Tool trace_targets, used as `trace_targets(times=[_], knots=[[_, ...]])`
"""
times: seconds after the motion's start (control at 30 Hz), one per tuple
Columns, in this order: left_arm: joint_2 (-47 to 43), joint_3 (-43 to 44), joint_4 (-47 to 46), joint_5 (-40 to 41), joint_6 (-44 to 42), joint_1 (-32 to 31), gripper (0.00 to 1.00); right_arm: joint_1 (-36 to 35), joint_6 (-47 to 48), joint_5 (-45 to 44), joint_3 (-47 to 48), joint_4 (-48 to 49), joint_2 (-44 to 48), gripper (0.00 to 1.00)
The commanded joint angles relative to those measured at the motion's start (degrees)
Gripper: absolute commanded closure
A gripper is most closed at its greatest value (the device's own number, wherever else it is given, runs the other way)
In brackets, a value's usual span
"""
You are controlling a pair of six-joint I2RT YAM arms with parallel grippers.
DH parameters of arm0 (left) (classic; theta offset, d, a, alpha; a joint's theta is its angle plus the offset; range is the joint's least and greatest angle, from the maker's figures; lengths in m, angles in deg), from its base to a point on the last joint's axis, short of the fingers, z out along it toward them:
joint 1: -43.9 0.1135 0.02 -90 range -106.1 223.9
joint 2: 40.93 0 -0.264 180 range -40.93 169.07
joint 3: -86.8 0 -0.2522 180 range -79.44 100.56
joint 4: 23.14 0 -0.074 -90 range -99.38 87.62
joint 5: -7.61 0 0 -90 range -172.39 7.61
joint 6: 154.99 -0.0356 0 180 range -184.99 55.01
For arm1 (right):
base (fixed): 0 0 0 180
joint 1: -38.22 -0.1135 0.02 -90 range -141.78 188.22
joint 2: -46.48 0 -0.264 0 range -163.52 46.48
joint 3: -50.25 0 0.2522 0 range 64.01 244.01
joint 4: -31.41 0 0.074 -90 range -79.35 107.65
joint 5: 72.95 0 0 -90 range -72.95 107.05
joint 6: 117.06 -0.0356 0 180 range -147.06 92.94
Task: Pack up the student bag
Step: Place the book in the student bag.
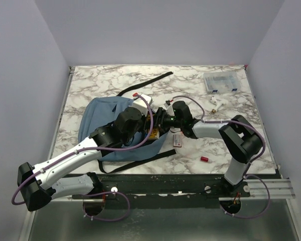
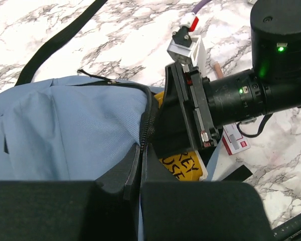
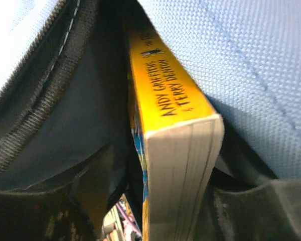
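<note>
Bag [image 1: 98, 118] holds the book [image 3: 175, 100] partway, left tool [image 2: 140, 175] pinching its rim, right tool [image 3: 160, 211] opening around the book; card [image 1: 177, 140] at three o'clock waits.

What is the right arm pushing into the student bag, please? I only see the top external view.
Observer: A yellow book; its spine reads Andy Griffiths and Terry Denton.
Operator: Is it inside?
Observer: Partly; it sits between the blue fabric and dark lining of the student bag, page edges facing the wrist camera.
Operator: And the left end effector?
Observer: The left end effector pinches the bag's zipper edge, fingers closed.
</note>
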Motion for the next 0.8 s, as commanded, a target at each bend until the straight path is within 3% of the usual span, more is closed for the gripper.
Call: trace_targets(times=[0.0, 0.07, 0.27, 0.4, 0.47, 0.5, 0.63, 0.77], knots=[[-1.1, 1.5, -5.0, -0.2, -0.6, 0.2, 1.00, -0.6, 6.2, -5.9, -0.3, -2.0, 1.5, 0.37], [-1.3, 0.9, -5.4, -0.1, -0.4, 0.4, 1.00, -0.2, 9.5, -8.3, -0.8, -7.3, 4.5, 0.33], [-2.1, -0.1, -6.0, -0.1, -0.5, 0.7, 1.00, 1.0, 9.5, -4.7, -5.6, -5.6, 7.1, 0.35], [-2.8, -0.6, -6.0, -0.4, -0.7, 0.8, 1.00, 1.0, 8.8, -4.9, -10.0, -1.7, 9.9, 0.53], [-3.2, -0.8, -6.1, -1.3, -0.4, 0.8, 1.00, 1.0, 7.3, -3.9, -11.1, 2.5, 9.3, 0.78], [-3.2, -0.8, -6.1, -1.9, -0.3, 0.8, 1.00, 0.9, 5.0, -2.7, -11.4, 5.2, 8.3, 0.97], [-2.0, 0.2, -6.6, -5.0, 0.5, 0.8, 1.00, -2.4, -6.8, -0.5, -11.6, 23.4, 4.4, 1.00], [0.6, 2.1, -7.1, -9.6, 2.9, 0.8, 1.00, -5.1, -10.2, -2.9, -7.8, 27.4, 0.1, 1.00]])
